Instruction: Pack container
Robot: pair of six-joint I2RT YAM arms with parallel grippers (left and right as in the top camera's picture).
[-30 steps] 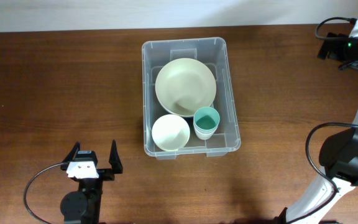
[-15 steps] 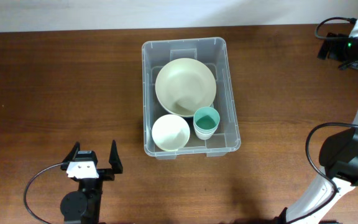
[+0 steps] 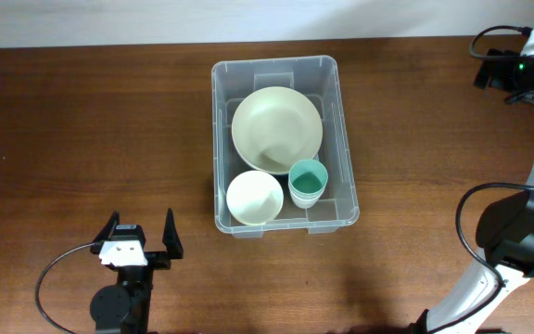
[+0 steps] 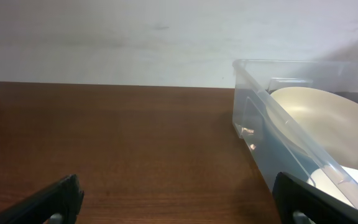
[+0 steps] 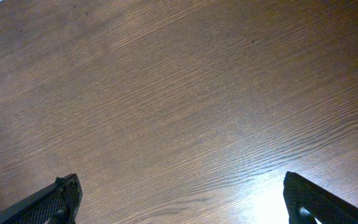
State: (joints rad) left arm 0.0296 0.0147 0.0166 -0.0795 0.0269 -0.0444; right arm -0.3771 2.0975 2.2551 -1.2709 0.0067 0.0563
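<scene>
1. My left gripper (image 3: pixel 141 228) sits at the near-left of the table (image 3: pixel 82 121). Its 2 fingers are spread wide and there is nothing between them.
2. Its wrist camera shows me bare wood ahead, with the container (image 4: pixel 260 118) on the right and 1 clear corner turned toward me.
3. The right gripper (image 5: pixel 179 190) is released too. Its 2 fingers stand far apart at the bottom corners of its wrist view, with only wood grain between them.
4. From overhead I can pick that gripper out. The right arm (image 3: pixel 517 241) stands at the table's right edge.
5. The container stands upright at mid-table, toward the far edge, well apart from my left gripper.
6. Inside it, 1 large cream bowl (image 3: pixel 276 130) fills the far half.
7. 1 smaller white bowl (image 3: pixel 254 198) sits in the near-left part, just beside the large one.
8. 1 teal cup (image 3: pixel 308 183) stands upright to the right of the white bowl, close against both bowls.
</scene>
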